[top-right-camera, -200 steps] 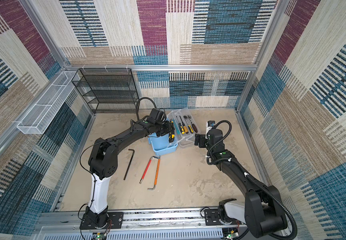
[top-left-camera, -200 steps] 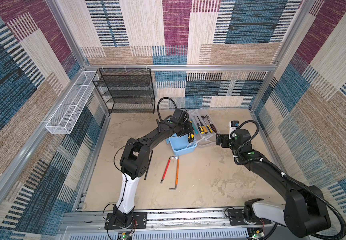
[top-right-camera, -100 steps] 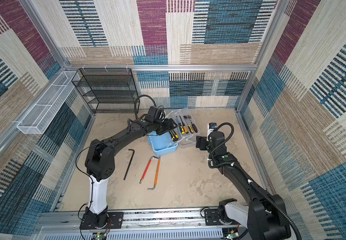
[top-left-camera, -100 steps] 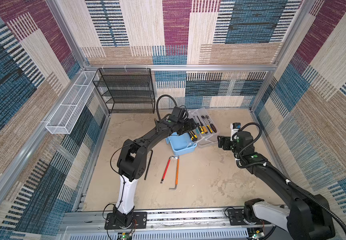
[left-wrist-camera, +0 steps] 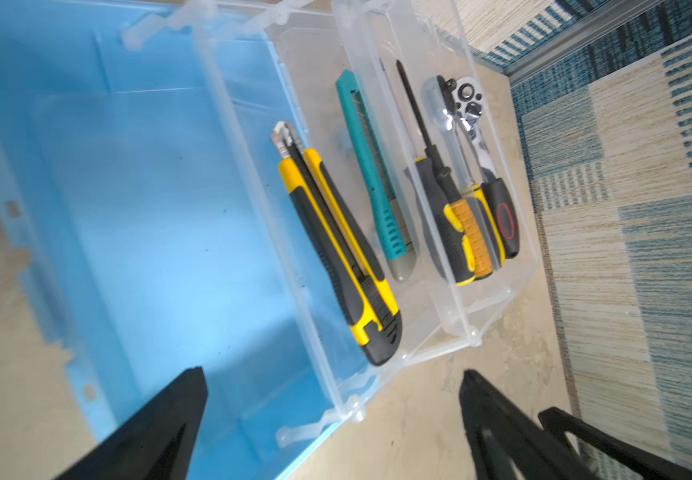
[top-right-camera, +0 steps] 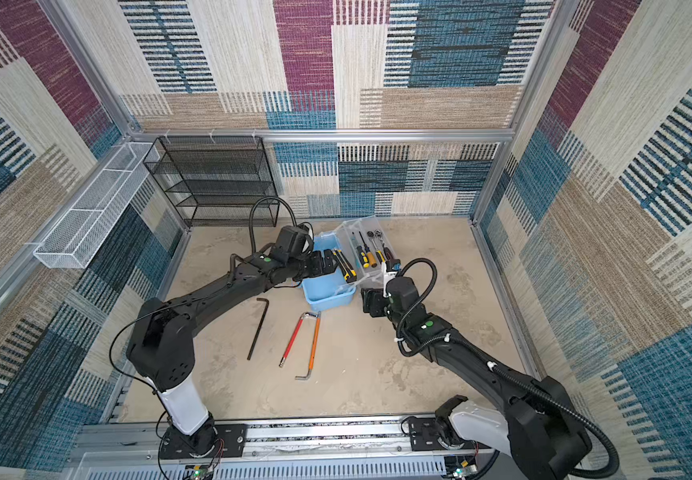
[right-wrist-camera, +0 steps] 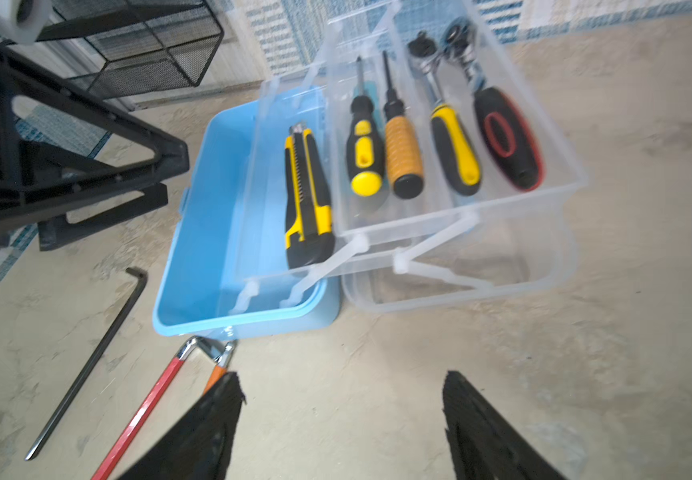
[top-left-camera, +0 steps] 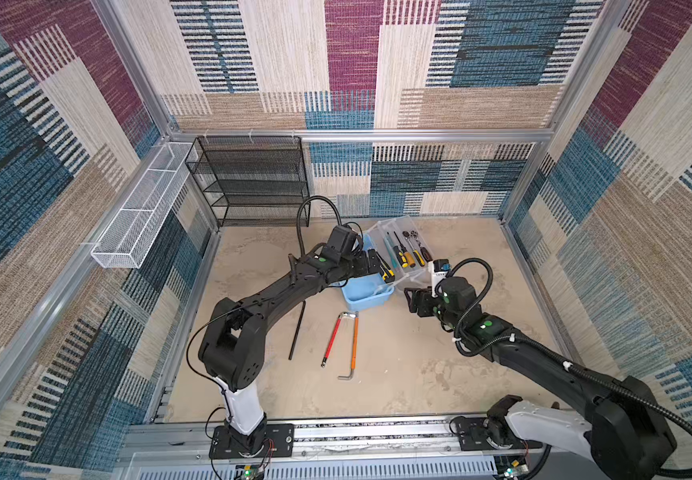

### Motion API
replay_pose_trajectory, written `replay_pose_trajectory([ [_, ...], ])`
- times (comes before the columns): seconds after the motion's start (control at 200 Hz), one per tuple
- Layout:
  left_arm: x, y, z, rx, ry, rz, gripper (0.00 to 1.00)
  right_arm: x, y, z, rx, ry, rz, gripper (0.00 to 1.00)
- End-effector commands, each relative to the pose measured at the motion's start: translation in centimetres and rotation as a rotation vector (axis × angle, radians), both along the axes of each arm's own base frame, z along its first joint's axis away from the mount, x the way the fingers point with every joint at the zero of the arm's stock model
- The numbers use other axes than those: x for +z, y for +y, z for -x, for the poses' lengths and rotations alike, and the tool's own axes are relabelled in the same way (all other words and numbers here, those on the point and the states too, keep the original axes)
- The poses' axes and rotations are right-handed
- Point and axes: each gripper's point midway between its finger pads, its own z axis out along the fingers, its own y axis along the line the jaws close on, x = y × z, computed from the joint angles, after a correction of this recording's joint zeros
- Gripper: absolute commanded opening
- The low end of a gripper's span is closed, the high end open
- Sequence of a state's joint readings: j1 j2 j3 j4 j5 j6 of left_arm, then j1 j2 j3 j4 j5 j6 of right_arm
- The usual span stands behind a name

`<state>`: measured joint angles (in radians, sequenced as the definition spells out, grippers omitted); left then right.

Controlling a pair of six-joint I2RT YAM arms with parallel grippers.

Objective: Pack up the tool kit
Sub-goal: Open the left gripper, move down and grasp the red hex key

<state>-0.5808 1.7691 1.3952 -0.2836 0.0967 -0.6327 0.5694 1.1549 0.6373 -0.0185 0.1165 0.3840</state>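
Two grippers hang by the tool box [top-left-camera: 364, 294], both empty. The left gripper [left-wrist-camera: 331, 376] has its fingers spread wide over the open blue tub. The yellow knife [left-wrist-camera: 336, 249] lies just beyond its fingertips, in the lower clear tray [left-wrist-camera: 252, 178]. The right gripper [right-wrist-camera: 342, 376] is likewise spread, nothing between its fingers, over bare floor with the box ahead of it. Past those fingers the upper tray [right-wrist-camera: 419, 208] holds two screwdrivers and two ratchets. Three keys lie on the floor off the tub's end: a black hex key [right-wrist-camera: 86, 361], a red hex key [right-wrist-camera: 144, 411] and an orange hex key [right-wrist-camera: 217, 370], the orange one nearest the right fingers.
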Motion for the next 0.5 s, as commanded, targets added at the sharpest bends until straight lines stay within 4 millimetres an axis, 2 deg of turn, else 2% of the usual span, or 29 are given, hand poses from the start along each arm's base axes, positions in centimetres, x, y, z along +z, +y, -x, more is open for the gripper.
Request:
replay_pose_trajectory([
  [0.0, 0.6, 2.3, -0.2, 0.045, -0.095, -0.077, 1.0, -0.3, 1.5, 0.5, -0.032, 0.014, -0.049, 0.76],
  [0.2, -1.4, 5.1, 2.0, 0.062, -0.067, -0.137, 0.97, -3.2, 5.0, 2.5, 0.034, 0.106, -0.012, 0.75],
  [0.301, -2.9, 6.0, 3.6, 0.042, -0.021, -0.175, 0.92, -3.5, 5.0, 2.4, 0.002, 0.112, 0.003, 0.75],
  [0.491, -6.8, 8.1, 7.2, 0.028, 0.07, -0.24, 0.82, -2.6, 5.0, 2.0, -0.008, 0.076, -0.01, 0.77],
])
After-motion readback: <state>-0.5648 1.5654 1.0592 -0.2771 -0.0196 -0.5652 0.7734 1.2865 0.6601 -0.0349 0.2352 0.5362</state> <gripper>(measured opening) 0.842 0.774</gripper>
